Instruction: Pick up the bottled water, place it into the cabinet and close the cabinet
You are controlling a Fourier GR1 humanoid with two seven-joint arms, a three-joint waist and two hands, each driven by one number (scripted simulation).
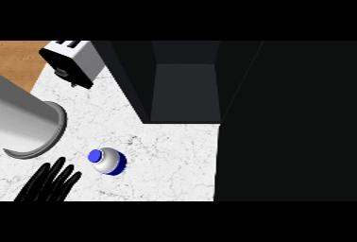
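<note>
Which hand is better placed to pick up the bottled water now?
Probably the left hand. It shows open at the lower left of the head view, just beside the bottled water standing on the marble counter. The right hand is not in view at all.

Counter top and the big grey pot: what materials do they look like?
Counter top: looks like polished white marble or stone, going by its fine dark veining. Pot: likely brushed metal, with smooth grey walls and soft shading; coated plastic can't be ruled out.

Toaster (pixel 72 62) at counter (pixel 167 156) far left corner; large grey pot (pixel 28 120) nearer
</note>
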